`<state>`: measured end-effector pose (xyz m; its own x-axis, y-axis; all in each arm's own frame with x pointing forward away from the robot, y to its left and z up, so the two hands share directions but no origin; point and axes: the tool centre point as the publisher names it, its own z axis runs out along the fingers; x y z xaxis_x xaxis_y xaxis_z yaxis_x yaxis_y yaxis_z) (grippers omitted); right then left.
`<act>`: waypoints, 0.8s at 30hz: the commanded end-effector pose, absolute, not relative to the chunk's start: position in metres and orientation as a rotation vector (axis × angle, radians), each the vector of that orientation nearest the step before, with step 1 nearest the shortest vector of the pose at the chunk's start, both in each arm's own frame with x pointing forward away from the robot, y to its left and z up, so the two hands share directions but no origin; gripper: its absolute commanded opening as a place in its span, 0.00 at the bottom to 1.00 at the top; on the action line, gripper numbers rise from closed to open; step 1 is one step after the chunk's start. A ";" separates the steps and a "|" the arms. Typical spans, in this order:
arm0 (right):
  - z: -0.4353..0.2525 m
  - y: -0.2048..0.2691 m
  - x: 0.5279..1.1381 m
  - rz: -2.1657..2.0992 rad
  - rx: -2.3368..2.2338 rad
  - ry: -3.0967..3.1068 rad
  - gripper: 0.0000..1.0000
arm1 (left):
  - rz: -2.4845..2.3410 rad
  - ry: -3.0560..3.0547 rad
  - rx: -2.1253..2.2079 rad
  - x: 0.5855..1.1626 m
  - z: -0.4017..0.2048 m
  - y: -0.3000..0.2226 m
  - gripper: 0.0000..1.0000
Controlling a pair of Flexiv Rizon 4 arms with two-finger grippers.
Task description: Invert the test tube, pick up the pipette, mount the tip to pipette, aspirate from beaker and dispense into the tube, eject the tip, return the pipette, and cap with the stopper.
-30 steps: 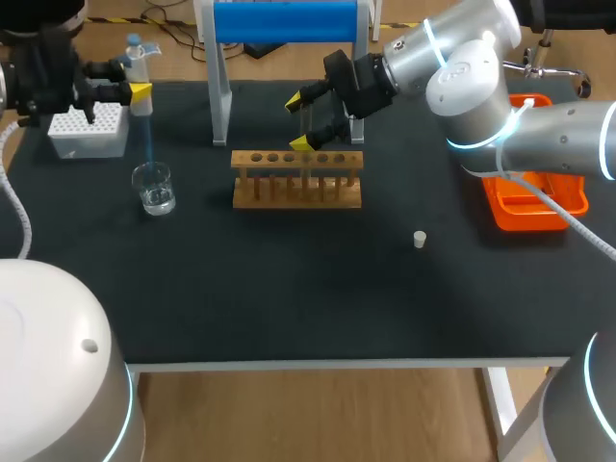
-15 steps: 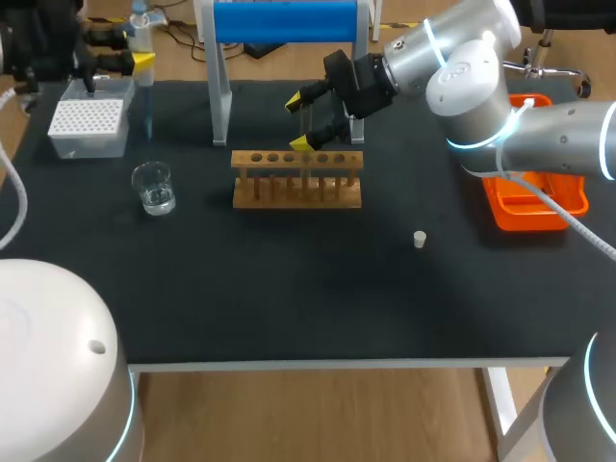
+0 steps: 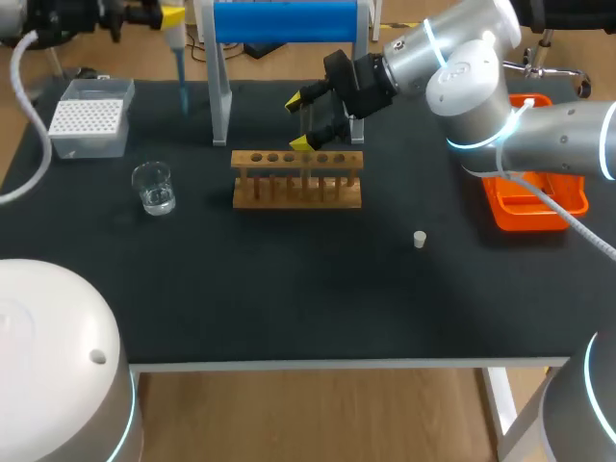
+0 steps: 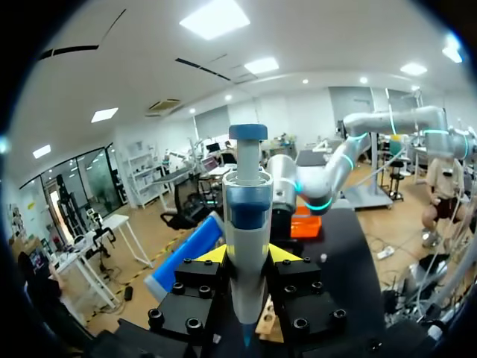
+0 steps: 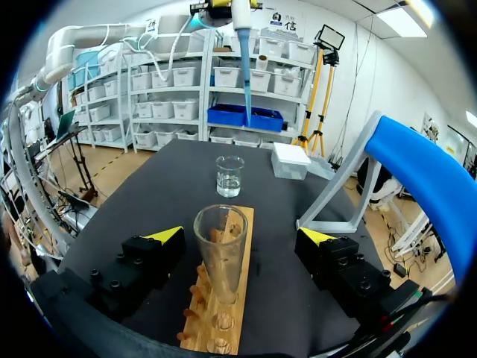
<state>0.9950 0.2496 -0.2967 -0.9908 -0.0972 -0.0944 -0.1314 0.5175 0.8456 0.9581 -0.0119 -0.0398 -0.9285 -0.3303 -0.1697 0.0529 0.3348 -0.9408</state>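
The pipette (image 3: pixel 176 38), tip mounted, has risen from over the beaker (image 3: pixel 154 187) and now hangs above the table's (image 3: pixel 289 289) far edge, toward its left corner, clamped in the left gripper (image 4: pixel 246 253). I judge aspiration done and the carry begun. The tube (image 5: pixel 220 242) stands mouth-up in the rack (image 3: pixel 296 180) near the far edge's middle, between the right gripper's (image 3: pixel 300 121) wide-spread fingers, untouched.
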 end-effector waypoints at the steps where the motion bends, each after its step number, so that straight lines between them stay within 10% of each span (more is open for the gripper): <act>1: -0.296 0.249 0.996 1.509 -0.206 2.711 1.00 | -1.645 2.328 -0.243 0.978 -0.027 -0.027 0.00; 24: -0.296 0.249 0.996 1.509 -0.206 2.711 1.00 | -1.818 2.403 -0.183 1.002 -0.009 -0.123 0.00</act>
<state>0.9949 0.2495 -0.2967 -0.9908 -0.0972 -0.0944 -0.1313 0.5175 0.8455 0.9912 -0.1107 -0.0068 -0.9820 -0.1864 -0.0308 -0.0207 0.2679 -0.9632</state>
